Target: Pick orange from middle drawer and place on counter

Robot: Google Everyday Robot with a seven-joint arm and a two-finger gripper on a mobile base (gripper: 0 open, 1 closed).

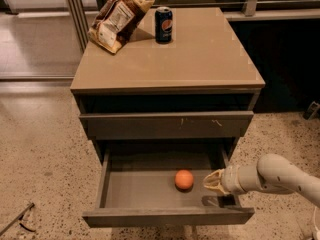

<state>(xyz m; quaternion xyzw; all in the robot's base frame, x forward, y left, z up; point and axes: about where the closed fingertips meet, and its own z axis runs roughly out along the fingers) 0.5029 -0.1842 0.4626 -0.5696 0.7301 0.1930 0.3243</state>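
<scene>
One small, round, bright orange [184,179] sits right of centre on the flat floor of the pulled-out grey-brown middle drawer [135,191]. Just right of it the pale gripper [214,181] hangs low inside, likely lining up a grab. Whether it is clenched or released, I cannot tell.

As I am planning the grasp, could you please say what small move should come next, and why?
Probably ease the gripper leftward in the view, toward the small round bright-orange fruit: it lies apart from the gripper, just beside it, on the floor of the open grey drawer.
</scene>
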